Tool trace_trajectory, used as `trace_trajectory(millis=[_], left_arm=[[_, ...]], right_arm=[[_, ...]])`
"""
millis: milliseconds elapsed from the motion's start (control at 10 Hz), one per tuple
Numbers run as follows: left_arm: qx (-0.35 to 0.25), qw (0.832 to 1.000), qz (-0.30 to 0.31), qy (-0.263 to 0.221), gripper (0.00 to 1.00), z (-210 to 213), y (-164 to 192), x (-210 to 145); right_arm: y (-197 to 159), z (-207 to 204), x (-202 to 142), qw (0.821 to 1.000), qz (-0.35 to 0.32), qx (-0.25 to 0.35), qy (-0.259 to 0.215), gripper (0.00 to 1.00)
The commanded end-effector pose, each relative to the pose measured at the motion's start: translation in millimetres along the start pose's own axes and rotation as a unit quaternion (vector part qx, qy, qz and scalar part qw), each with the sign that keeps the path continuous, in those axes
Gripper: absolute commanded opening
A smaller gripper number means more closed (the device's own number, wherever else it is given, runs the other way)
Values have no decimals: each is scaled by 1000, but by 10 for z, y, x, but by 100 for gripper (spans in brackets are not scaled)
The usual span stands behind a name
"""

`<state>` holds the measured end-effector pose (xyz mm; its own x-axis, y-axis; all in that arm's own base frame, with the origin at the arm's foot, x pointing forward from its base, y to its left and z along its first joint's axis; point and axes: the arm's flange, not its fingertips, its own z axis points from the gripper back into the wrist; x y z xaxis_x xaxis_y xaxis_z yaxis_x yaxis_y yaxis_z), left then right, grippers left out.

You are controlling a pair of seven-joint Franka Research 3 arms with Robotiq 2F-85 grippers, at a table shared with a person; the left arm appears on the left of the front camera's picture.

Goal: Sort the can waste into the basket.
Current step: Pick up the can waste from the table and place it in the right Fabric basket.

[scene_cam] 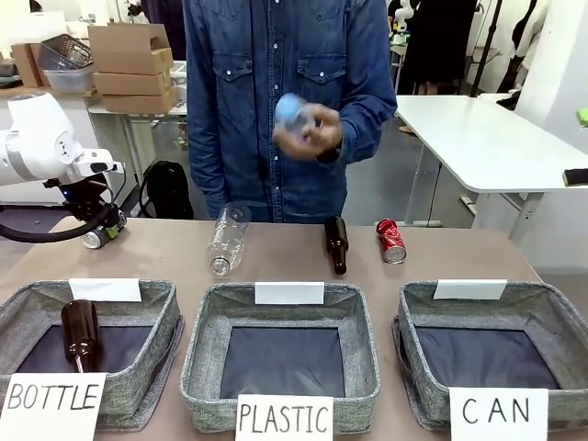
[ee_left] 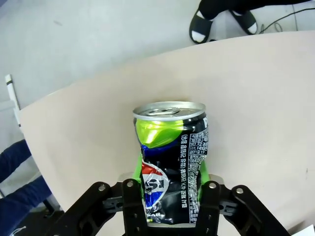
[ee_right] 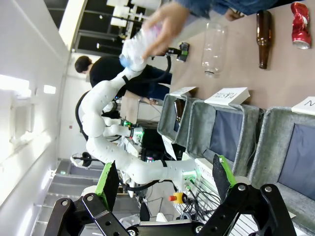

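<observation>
The dark blue-black can (ee_left: 172, 147), silver-topped and dented with a green patch, lies on its side on the table with my left gripper (ee_left: 170, 184) shut on it between the green pads. From the front, that gripper (scene_cam: 103, 228) and can (scene_cam: 91, 241) are at the table's far left. A red dented can (scene_cam: 391, 241) lies at the far side, right of centre. The grey basket marked "CAN" (scene_cam: 415, 349) sits at the near right, its dark floor bare. My right gripper (ee_right: 165, 179) hangs open and empty, off the table; its view also takes in the red can (ee_right: 299, 24).
A brown bottle (scene_cam: 336, 244) and a clear plastic bottle (scene_cam: 228, 239) lie on the far half of the table. The "BOTTLE" basket (scene_cam: 156, 349) holds one brown bottle (scene_cam: 80, 333); the "PLASTIC" basket (scene_cam: 204, 358) is in the middle. The person's hands (scene_cam: 308, 124) hold a plastic bottle above the table.
</observation>
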<state>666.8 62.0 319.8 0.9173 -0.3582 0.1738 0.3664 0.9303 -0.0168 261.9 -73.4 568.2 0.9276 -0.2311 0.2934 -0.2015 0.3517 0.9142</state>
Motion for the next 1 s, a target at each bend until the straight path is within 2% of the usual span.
trace_trajectory(millis=[0, 200, 300, 500, 600, 700, 900], left_arm=[[-13, 1000, -11, -14, 0, 48, 13, -35], [-16, 1000, -15, -14, 0, 55, 1, -44], [-18, 1000, -12, -11, 21, 68, 2, -60], [-16, 1000, 2, -13, 21, 255, 44, -168], [-36, 999, 12, -18, 21, 578, 33, -387], [-72, 997, -2, -37, 21, 988, -63, -749], [-117, 982, -107, -103, 21, 1641, -448, -1728]], right_arm=[[11, -27, 32, 1000, 13, 12, -5, 100], [11, -27, 32, 1000, 13, 12, -5, 100], [11, -27, 32, 1000, 13, 12, -5, 100], [11, -27, 32, 1000, 13, 12, -5, 100], [11, -27, 32, 1000, 13, 12, -5, 100], [11, -27, 32, 1000, 13, 12, -5, 100], [11, -27, 32, 1000, 13, 12, -5, 100]])
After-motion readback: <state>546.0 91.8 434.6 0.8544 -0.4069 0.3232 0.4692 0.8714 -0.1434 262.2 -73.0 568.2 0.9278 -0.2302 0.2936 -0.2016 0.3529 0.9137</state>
